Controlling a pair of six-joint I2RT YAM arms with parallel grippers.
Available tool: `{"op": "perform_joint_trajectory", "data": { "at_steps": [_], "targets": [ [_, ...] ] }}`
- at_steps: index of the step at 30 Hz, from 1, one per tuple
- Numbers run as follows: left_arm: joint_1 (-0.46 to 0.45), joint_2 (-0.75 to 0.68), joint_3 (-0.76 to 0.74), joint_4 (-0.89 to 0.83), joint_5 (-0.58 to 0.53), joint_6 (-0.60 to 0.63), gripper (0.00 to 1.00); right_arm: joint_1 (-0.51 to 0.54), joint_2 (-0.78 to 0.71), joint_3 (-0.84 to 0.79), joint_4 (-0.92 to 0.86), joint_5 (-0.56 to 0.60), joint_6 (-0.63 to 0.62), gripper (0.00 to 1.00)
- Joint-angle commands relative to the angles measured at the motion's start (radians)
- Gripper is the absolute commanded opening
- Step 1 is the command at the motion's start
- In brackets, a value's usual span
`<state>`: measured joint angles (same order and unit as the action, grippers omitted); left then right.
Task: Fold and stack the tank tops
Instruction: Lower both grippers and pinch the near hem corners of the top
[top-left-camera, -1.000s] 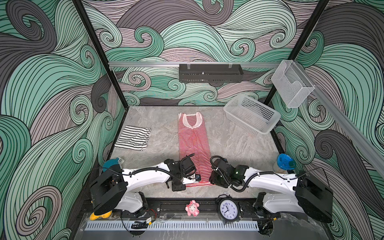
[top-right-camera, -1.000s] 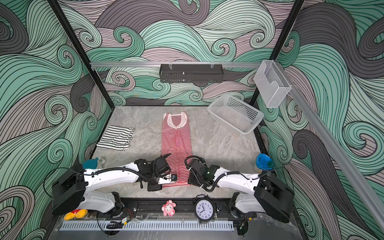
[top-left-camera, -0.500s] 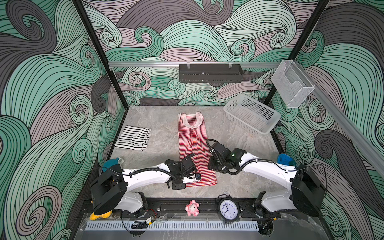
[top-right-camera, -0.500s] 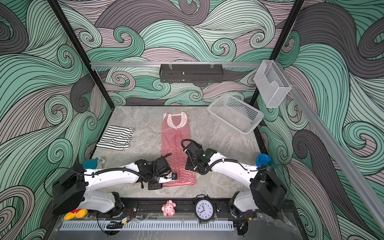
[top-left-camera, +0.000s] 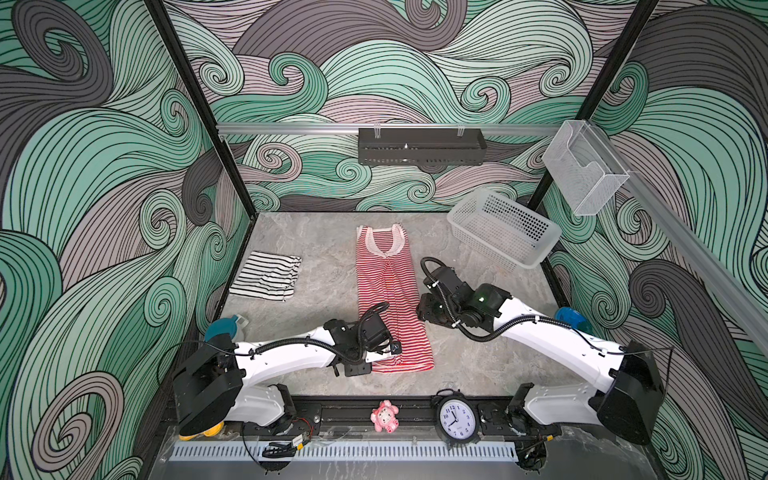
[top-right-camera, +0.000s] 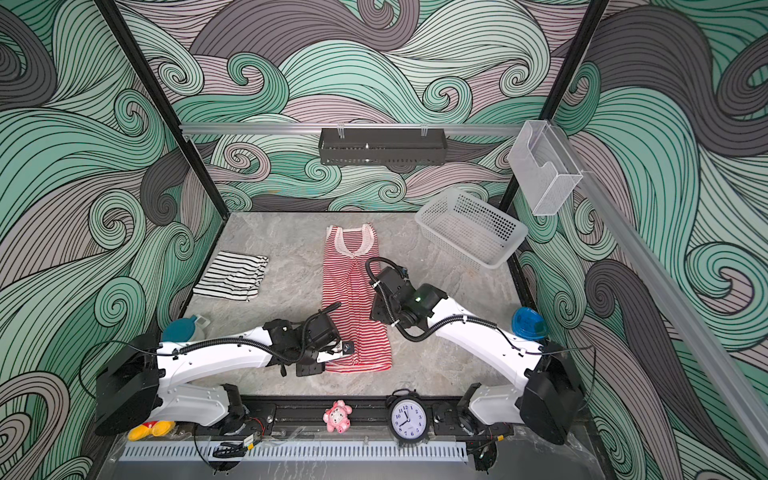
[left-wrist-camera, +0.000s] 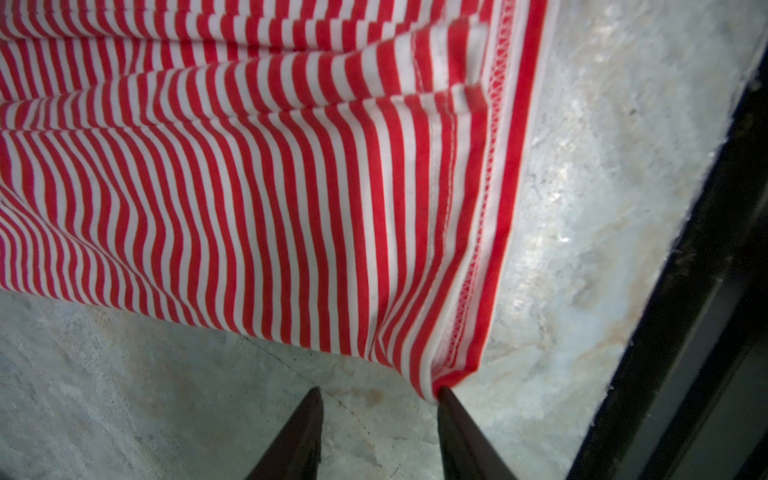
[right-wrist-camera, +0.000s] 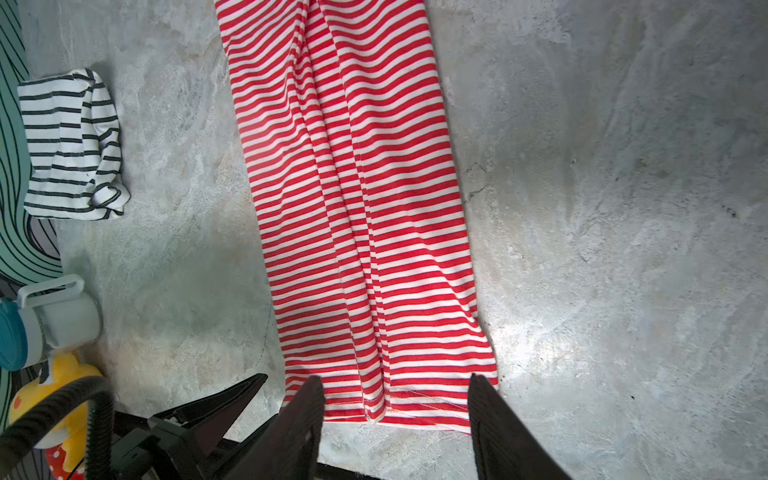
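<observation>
Right end effector (right-wrist-camera: 395, 380) rose, jaws apart; mesh basket (top-left-camera: 498, 232) sits tilted.

Red-striped top (top-left-camera: 390, 286), black-striped top (top-left-camera: 268, 276)

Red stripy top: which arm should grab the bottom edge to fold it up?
Probably the left. The left gripper is open right at the hem corner of the red stripy top; the right gripper hangs open higher up.

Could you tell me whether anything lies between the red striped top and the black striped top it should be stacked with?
Nothing visible does. Only bare table lies between the red striped top and the black striped top; the teal-lidded cup sits nearer the front, off that line.
</observation>
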<state>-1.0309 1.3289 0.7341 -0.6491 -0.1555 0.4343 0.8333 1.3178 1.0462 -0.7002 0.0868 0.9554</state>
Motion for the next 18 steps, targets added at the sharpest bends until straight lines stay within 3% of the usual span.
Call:
{"op": "perform_joint_trajectory", "data": {
  "at_steps": [1, 13, 18],
  "targets": [
    [-0.007, -0.014, -0.003, 0.010, -0.013, -0.012, 0.48, -0.002, -0.032, -0.026, -0.037, 0.043, 0.026, 0.57],
    [-0.006, 0.010, -0.001, 0.019, -0.012, -0.016, 0.48, 0.008, -0.138, -0.195, 0.018, -0.012, 0.093, 0.56],
    [-0.007, 0.029, 0.008, 0.005, 0.010, -0.010, 0.47, 0.060, -0.169, -0.327, 0.101, -0.076, 0.155, 0.52]
  ]
}}
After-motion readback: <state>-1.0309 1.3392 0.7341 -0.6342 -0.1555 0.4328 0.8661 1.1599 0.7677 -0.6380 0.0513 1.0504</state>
